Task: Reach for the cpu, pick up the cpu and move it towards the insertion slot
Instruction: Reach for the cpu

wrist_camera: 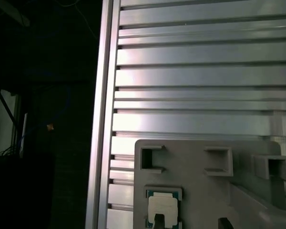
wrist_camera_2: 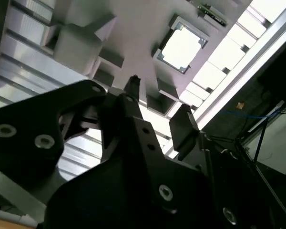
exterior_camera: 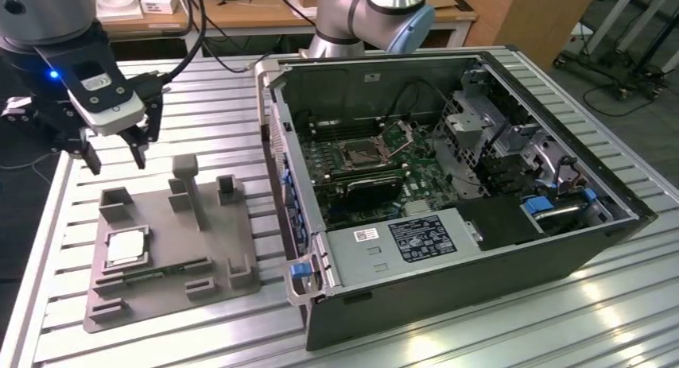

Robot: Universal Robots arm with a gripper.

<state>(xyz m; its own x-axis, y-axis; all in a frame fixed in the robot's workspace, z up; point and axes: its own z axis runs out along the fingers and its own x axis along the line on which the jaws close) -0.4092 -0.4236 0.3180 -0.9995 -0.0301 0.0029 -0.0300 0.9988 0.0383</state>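
The cpu (exterior_camera: 127,247) is a small silvery-white square lying flat in a recess of the grey tray (exterior_camera: 212,225), at the exterior view's left. It also appears in the second wrist view as the cpu (wrist_camera_2: 181,45) and in the first wrist view as the cpu (wrist_camera: 163,207). My gripper (exterior_camera: 114,158) hangs above the table just beyond the tray's far end, apart from the chip, open, with nothing between its black fingers (wrist_camera_2: 133,86). The insertion slot (exterior_camera: 361,155) is the silver-framed socket with its bracket lifted, on the board inside the open computer case.
The open computer case (exterior_camera: 456,185) fills the exterior view's right side. Upright grey posts (exterior_camera: 186,185) rise from the tray beside the chip. A thin green memory stick (exterior_camera: 159,271) lies in the tray. The ribbed metal table's edge (wrist_camera: 102,119) runs close by.
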